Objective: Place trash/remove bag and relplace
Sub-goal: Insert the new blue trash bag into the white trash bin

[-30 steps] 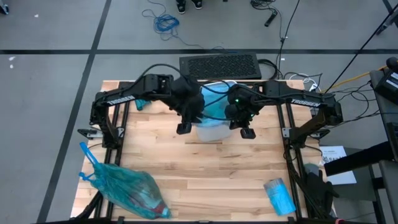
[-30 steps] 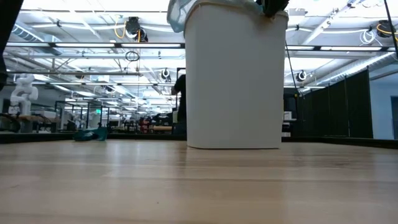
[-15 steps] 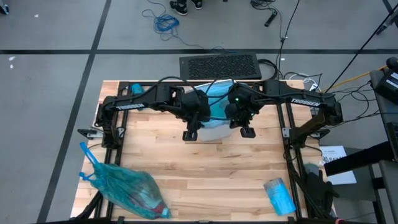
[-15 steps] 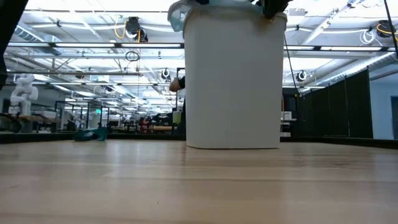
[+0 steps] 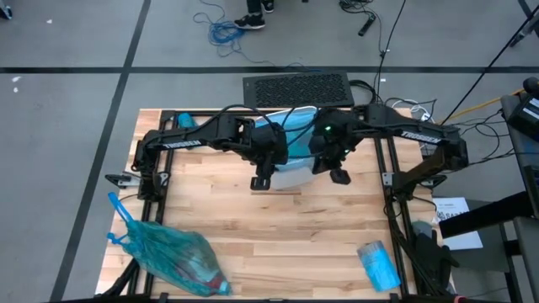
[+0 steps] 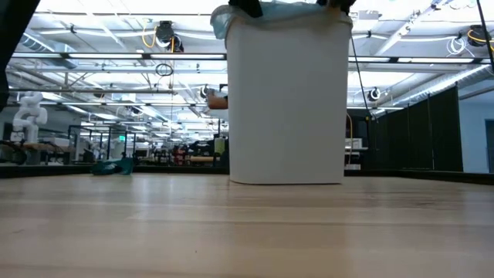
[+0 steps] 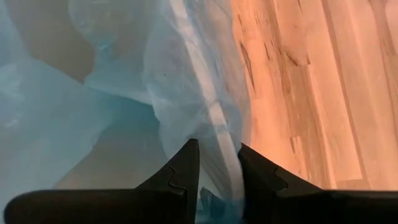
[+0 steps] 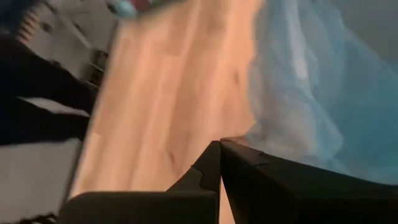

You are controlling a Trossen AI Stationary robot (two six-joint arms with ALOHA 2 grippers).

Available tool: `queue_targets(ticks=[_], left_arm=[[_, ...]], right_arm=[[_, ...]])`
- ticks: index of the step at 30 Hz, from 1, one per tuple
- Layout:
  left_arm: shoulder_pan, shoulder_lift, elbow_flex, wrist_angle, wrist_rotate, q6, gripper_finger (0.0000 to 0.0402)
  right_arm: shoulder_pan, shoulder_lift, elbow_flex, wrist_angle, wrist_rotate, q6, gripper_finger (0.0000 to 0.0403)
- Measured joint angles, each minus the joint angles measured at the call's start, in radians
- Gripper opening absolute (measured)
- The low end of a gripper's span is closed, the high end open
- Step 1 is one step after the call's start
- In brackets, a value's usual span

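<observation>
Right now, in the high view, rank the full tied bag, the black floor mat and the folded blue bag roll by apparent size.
1. Full tied bag.
2. Black floor mat, off the table, so farther from the camera.
3. Folded blue bag roll, clearly smallest.

Robotics lab hall: exposed ceiling trusses (image 6: 93, 62), white humanoid robot (image 6: 29, 116), floor cables (image 5: 221, 30).

Counter (image 5: 278, 227): light wood, planked with darker grain streaks. Bin (image 6: 285, 100): plain white, lined with a translucent pale blue bag (image 7: 112, 118) folded over its rim. Filled bag (image 5: 173, 257) at the counter's front left corner: teal, see-through, with reddish contents. Folded packet (image 5: 378, 263) near the front right corner: light blue. Both arms and their fingers (image 7: 180, 171): black. Floor (image 5: 76, 42): grey.
</observation>
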Motion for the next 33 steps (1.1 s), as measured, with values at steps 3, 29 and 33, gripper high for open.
queue_targets(ticks=[3, 29, 33], left_arm=[[0.003, 0.0, 0.0, 0.0, 0.0, 0.0, 0.0089], [0.003, 0.001, -0.001, 0.023, 0.004, -0.003, 0.0089], [0.003, 0.001, -0.001, 0.023, 0.005, -0.003, 0.0089]], right_arm=[[-0.013, -0.05, 0.0, 0.041, -0.053, 0.023, 0.0], [-0.353, -0.121, 0.0, 0.177, 0.341, 0.104, 0.0094], [-0.412, -0.089, 0.0, 0.18, 0.229, 0.117, 0.0101]])
